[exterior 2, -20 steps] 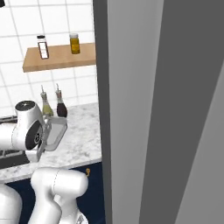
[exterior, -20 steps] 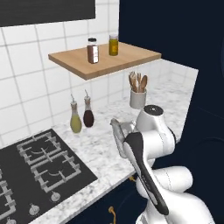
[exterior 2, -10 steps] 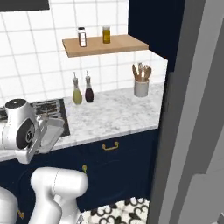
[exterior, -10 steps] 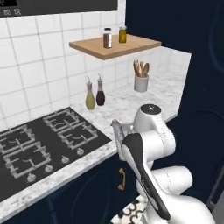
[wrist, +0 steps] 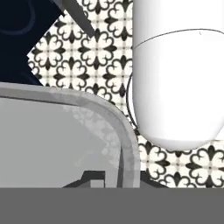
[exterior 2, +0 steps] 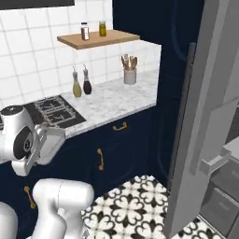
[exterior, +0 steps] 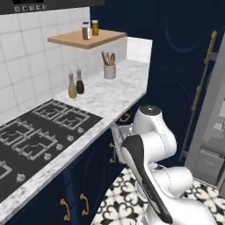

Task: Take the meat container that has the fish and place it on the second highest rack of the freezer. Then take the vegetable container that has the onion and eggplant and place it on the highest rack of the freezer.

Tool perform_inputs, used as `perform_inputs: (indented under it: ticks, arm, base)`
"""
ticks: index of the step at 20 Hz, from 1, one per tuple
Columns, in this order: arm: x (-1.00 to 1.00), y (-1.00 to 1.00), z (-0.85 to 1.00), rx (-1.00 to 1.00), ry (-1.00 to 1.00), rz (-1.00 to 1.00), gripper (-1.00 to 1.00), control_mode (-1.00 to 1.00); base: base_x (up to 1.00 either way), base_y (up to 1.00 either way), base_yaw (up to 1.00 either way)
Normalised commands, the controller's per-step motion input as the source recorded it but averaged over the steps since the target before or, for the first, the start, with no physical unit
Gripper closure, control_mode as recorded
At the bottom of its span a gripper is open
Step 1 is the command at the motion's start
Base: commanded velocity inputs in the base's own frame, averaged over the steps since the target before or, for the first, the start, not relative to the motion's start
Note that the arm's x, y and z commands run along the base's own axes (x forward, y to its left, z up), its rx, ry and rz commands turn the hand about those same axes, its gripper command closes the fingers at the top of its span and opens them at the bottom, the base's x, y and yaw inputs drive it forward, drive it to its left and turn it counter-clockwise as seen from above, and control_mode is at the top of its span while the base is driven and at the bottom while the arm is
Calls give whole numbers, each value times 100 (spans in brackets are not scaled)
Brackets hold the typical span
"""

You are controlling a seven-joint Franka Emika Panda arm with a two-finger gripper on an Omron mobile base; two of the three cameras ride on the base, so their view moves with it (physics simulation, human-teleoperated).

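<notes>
A shallow pale-grey tray with a raised rim, the meat container (exterior 2: 50, 141), hangs in front of the navy lower cabinets, level with the counter's edge. My gripper (wrist: 93, 178) is shut on its rim; in the hand view the tray (wrist: 57, 140) is seen from close by, above the patterned floor. In the left base view one corner of the tray (exterior: 119, 131) pokes out from behind my arm. The fish, the onion, the eggplant and the vegetable container are out of view. The freezer (exterior 2: 205, 116) stands at the right with its door open, a long bar handle (exterior 2: 185, 102) and grey drawers (exterior 2: 219, 191) low inside.
A marble counter (exterior: 110, 99) runs along the left with a black stove (exterior: 39, 132), two bottles (exterior: 75, 83) and a utensil holder (exterior: 109, 70). A wooden shelf (exterior: 88, 39) carries two jars. Navy cabinets with gold handles (exterior 2: 99, 158) stand below. The tiled floor (exterior 2: 135, 205) lies between me and the freezer.
The whole picture has shifted: the base has backed away from the counter and turned right, bringing the freezer door and floor into view. The tray stays in my grip.
</notes>
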Motion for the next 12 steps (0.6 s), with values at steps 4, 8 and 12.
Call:
perform_inputs:
  ticks: [4,8,12]
  arm:
    - [0,0,0,0,0,0,100,100]
    - [0,0,0,0,0,0,100,100]
    - [0,0,0,0,0,0,100,100]
  base:
    - [-98,28,-78]
    - [-44,-66,-68]
    - [6,-100,-58]
